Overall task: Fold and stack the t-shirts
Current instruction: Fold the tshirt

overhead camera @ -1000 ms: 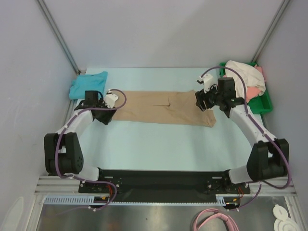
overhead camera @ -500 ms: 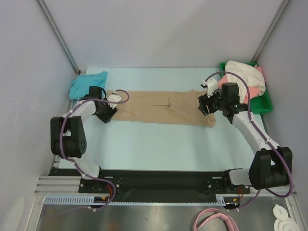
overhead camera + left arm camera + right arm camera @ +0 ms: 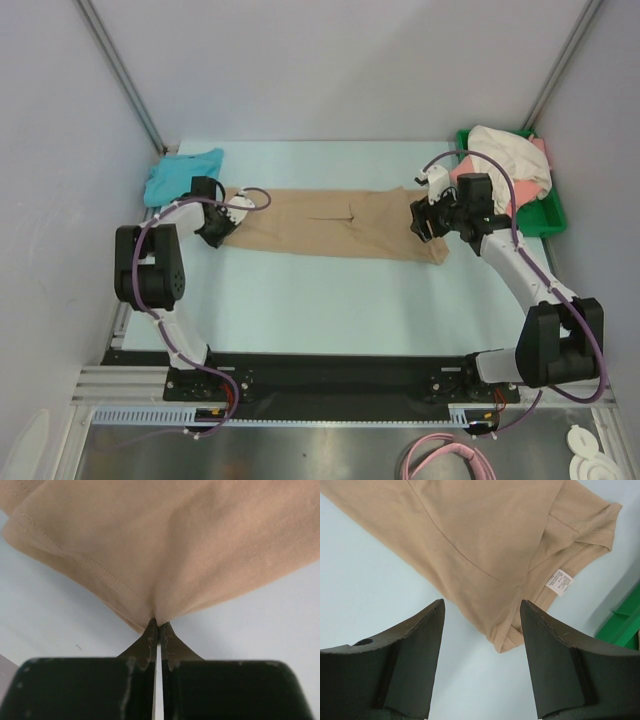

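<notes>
The teal t-shirt (image 3: 183, 177) lies at the table's (image 3: 320, 300) far-left corner; the left gripper (image 3: 158, 626) is clamped on the left end of the tan t-shirt (image 3: 340, 225), which is spread flat across mid-table; the right gripper (image 3: 482, 615) hovers over its right end, jaws apart

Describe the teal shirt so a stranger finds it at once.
On the pale table, look to the far left corner. A folded teal-blue cloth t-shirt lies there. It is the only blue garment; the tan cloth t-shirt beside it lies spread out.

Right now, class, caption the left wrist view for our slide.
Pinched: the left arm's jaws shut on an edge of the tan t-shirt, over the pale table.
</notes>
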